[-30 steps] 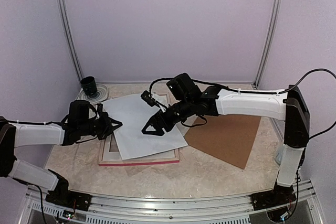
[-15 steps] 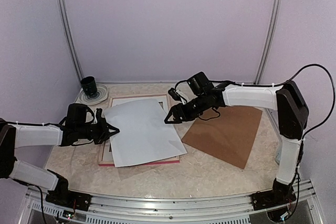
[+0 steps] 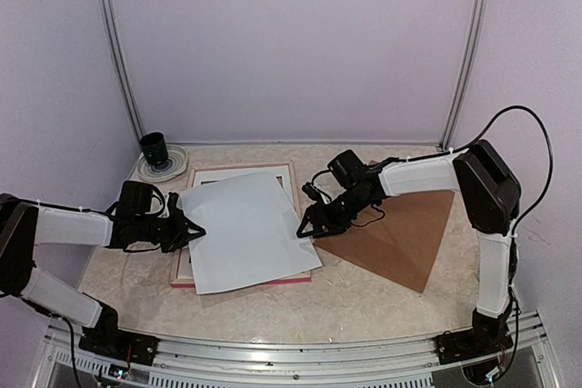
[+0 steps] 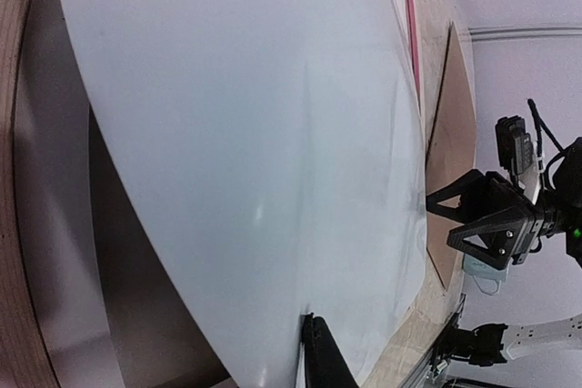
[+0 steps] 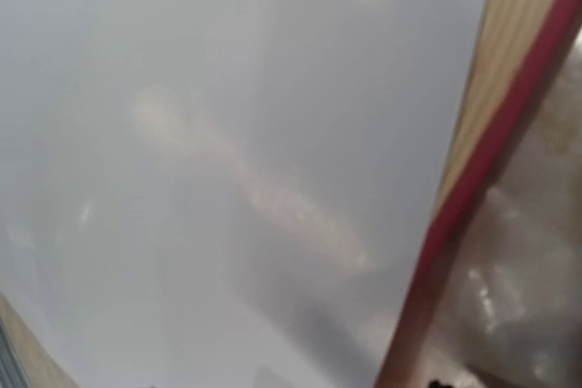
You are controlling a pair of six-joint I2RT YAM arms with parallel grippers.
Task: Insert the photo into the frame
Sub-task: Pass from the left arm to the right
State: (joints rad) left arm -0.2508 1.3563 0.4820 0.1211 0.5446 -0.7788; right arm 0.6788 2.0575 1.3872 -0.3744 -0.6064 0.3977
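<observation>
Top view. Frame [image 3: 255,279] flat on tabletop [image 3: 364,302], pale wood back up, pink-red edge along the near side. Photo [image 3: 244,229] lying on top of frame, blank white side up, a bit askew, covering most of the opening. Left hand [image 3: 195,229] closed on photo's left edge, low over frame's left rail. Right hand [image 3: 305,227] with fingers spread, tips at photo's right edge, gripping nothing. Brown board [image 3: 400,233] flat on tabletop just right of frame. Black cup [image 3: 154,145] on a round dish [image 3: 173,163] at back left, well apart from the rest.

Left wrist view. White photo [image 4: 236,134] filling most of the view, slightly bowed. One own finger [image 4: 318,361] dark at the bottom, against the sheet; other finger hidden. Frame's pink edge [image 4: 409,24] at upper right. Right hand [image 4: 438,222] at photo's far edge, jaws apart; touching the edge or just beside it, cannot tell. Brown board [image 4: 452,134] on that side too.

Right wrist view. Blurred. White photo [image 5: 227,161] across most of it, then pale wood and red frame edge [image 5: 446,224] on the right, marbled tabletop [image 5: 527,297] at lower right. Own fingers barely in view.
</observation>
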